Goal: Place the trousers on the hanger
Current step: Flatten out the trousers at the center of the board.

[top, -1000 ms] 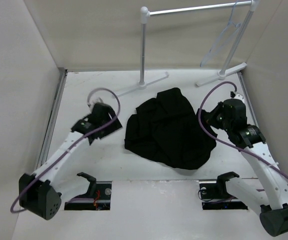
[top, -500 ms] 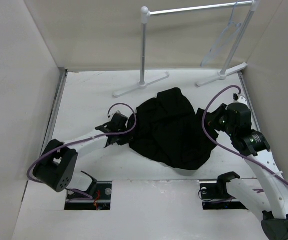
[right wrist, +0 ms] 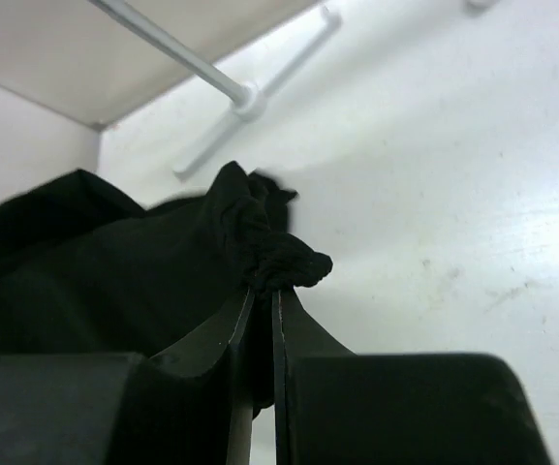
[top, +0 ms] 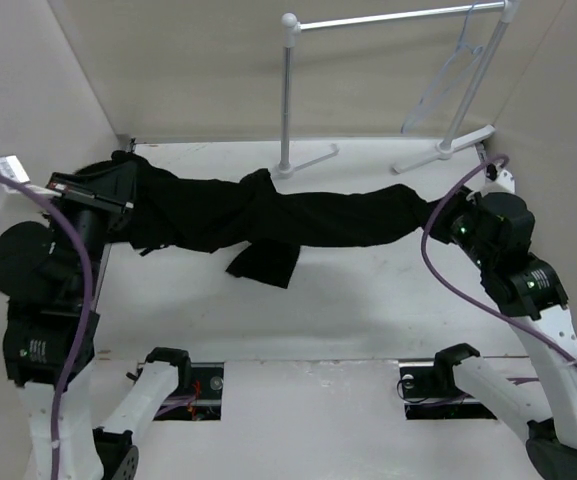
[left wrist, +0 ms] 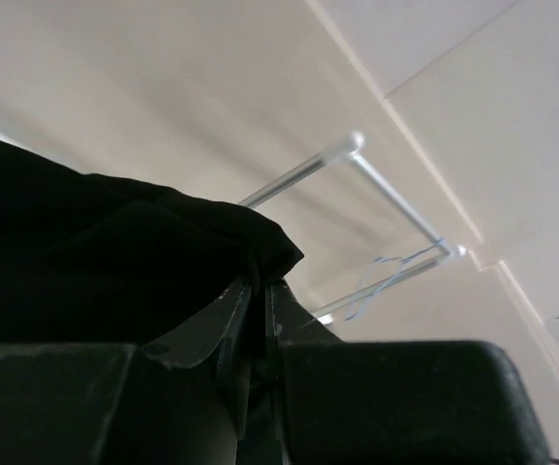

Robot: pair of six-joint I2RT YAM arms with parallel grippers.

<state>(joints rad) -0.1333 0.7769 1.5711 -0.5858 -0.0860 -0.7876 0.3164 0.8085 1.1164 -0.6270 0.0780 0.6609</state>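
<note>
Your left end effector [left wrist: 257,291] is pinched tight on the trousers [top: 298,215]. In the left wrist view the two fingers sit almost together, with a fold of black cloth squeezed between them. Your right end effector [right wrist: 258,295] is pinched tight too. It has a little bunch of the same black cloth caught at its tips.

From the top view, the trousers are pulled out into one long black band. The band runs from the left arm, at the far left side of the counter [top: 368,300], across to the right arm, near the right side. One flap of cloth hangs down from the middle of the band. You cannot tell if that flap touches the counter.

The left arm is lifted high and close to the top camera. The right arm reaches in from the right, and its tips point at the end of the band.

The white rack [top: 286,95] stands at the back of the counter. The trousers pass in front of its left pole. The hanger [top: 446,85] hangs from the rack's bar at the far right, near the right pole. It is well apart from the trousers, and nothing is on it.
</note>
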